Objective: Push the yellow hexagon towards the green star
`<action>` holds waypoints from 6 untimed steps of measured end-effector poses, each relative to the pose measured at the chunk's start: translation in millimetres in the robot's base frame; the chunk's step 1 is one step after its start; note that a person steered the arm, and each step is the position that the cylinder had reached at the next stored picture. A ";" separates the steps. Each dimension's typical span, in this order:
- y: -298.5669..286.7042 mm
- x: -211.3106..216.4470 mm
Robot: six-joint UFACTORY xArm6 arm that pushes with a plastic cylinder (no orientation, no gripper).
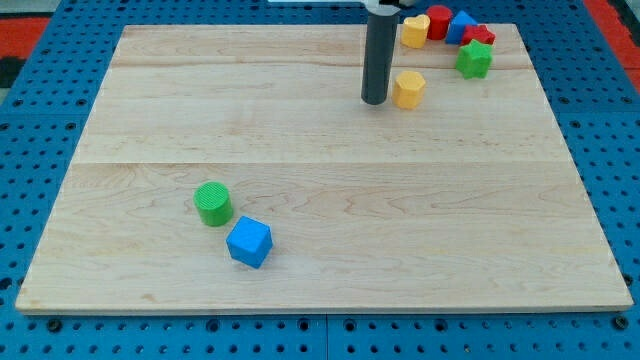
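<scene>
The yellow hexagon lies near the view's top, right of centre on the wooden board. My tip stands just to its left, close to it or touching it. The green star lies up and to the right of the hexagon, a short gap away.
Behind the green star at the top right sit a yellow heart-like block, a red block, a blue block and another red block. A green cylinder and a blue cube lie at the lower left.
</scene>
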State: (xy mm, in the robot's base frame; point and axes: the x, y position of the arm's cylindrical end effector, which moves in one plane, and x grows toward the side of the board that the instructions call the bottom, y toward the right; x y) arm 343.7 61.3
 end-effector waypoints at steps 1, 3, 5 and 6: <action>-5.6 15.0; 8.5 14.8; 25.0 9.6; 28.6 1.7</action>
State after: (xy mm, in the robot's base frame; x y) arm 345.4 90.0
